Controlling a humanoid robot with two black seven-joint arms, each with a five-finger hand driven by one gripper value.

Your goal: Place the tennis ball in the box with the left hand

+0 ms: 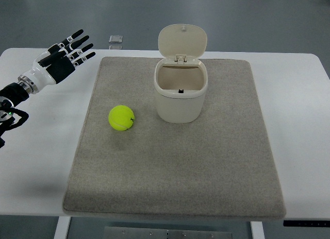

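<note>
Top view looks steeply down on a white bench (289, 89) covered in the middle by a grey-beige felt mat (175, 167), and no brand name or readable writing shows on any item; the small light patches on the dark fingers are too small to read. A tennis ball (121, 118) lies on the mat's left half, bright yellow-green and fuzzy, with a thin dark mark on its right edge near the seam; being round, it has no long axis and no clear heading. Just right of it, apart and not touching, stands the box (180, 97), a cream plastic bin with rounded corners, upright on the mat. Its hinged lid (182, 40) is swung up and back on the far side, so the mouth faces up toward the camera, and the pale interior shows, with a small dark spot on the near rim. The left hand (64, 56) hovers over the bare bench off the mat's far left corner, well apart from the ball, its black fingers (77, 46) spread and straight, pointing up and to the right, holding nothing. Its white wrist and dark arm run down to the picture's left edge. A small grey square object (116, 39) lies beyond the bench's far edge
</note>
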